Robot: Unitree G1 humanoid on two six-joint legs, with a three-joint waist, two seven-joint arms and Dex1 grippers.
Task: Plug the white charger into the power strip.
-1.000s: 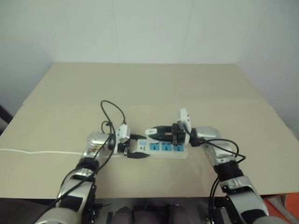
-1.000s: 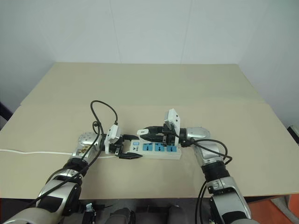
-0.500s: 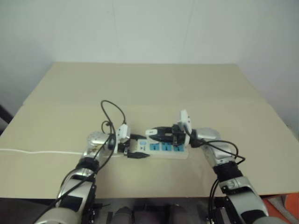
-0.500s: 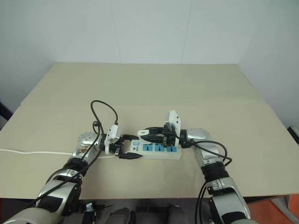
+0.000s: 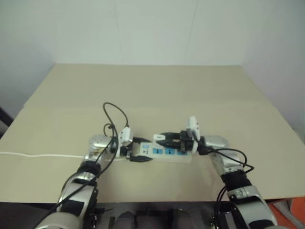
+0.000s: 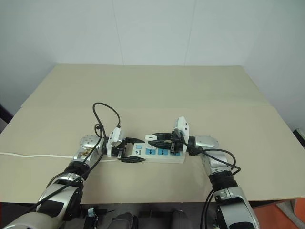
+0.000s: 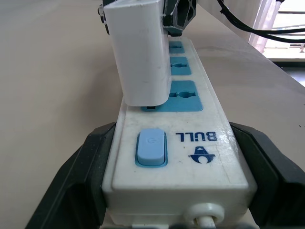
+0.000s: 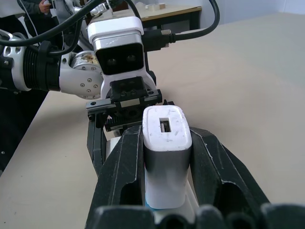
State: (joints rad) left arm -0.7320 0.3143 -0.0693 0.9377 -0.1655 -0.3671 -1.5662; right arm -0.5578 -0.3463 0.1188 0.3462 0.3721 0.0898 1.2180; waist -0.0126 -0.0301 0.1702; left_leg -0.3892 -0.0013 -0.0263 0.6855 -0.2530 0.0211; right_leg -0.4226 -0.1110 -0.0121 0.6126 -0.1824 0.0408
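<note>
Since a second ago, the right arm has slid a little toward 3 o'clock, and the fingertips of the right gripper (image 6: 157, 139) now sit a little farther from the switch end of the power strip (image 6: 159, 153); the left arm has not budged. Nearest the robot, at about 9 o'clock from the strip, the left gripper (image 6: 129, 150) has its two black fingers (image 7: 81, 176) pressed on both long sides of the switch end, so I think it holds the strip steady and stops it sliding when the plug gets pushed in. A bit farther along, the right gripper has its fingers closed tight on the white charger (image 7: 138, 52), standing it up straight with its bottom at the first blue socket (image 7: 180, 95) beside the switch (image 7: 151, 148). The prongs are hidden under the charger's body, so I cannot tell if they are partly in the holes or only resting on top. The strip's thin cord (image 6: 33, 155) runs off toward 9 o'clock and is cut off at the edge of the picture.
</note>
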